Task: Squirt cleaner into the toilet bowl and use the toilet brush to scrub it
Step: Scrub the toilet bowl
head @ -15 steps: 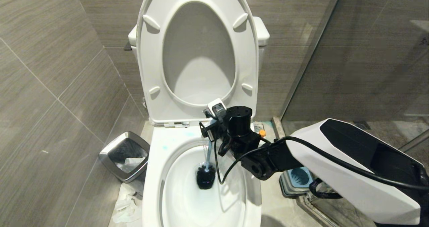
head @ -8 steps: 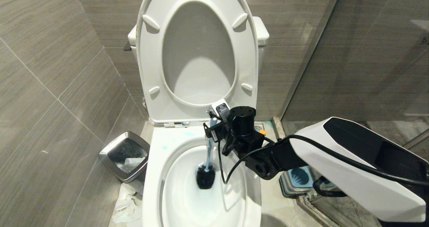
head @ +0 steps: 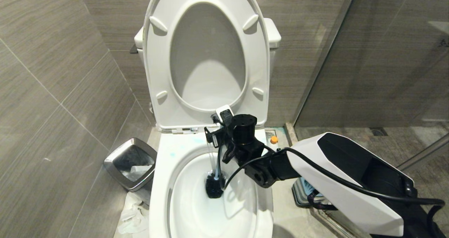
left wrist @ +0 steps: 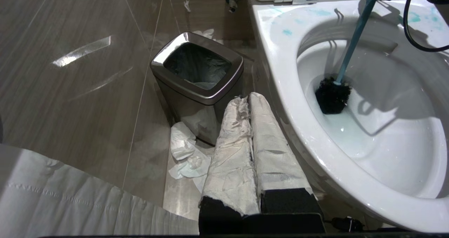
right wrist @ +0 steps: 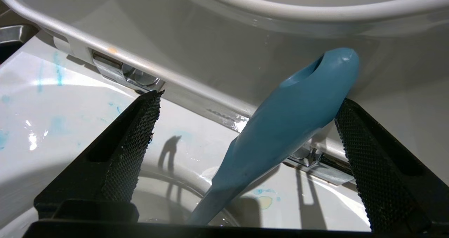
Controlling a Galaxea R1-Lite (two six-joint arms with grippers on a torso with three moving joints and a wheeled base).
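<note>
White ceramic toilet bowl sits dead ahead, seat and lid tipped up against the tank. Toilet brush stands in the bowl, black bristle head down against the inner wall near the water, blue-grey shaft leaning up toward the back rim. Blue cleaner smears on the rim near the hinges.

My right end effector hangs over the back of the bowl, just under the raised seat. Jaws spread wide. Right wrist view: brush handle sits between the two mesh pads, its fat top end resting against one pad, clear gap to the other. Not clamped on it.

My left end effector is parked low beside the bowl's outer wall, on the bin side. Fingers wrapped in white tape, pressed together, holding nothing.

Cleaner is on the floor to the right of the bowl, behind my right arm; only the orange cap and a bit of white body show. Brush base also on the floor on that side, mostly hidden by the arm.

Steel bin stands on the floor left of the bowl, dark liner inside. Crumpled tissue lies on the floor in front of it, by the toilet's foot.
</note>
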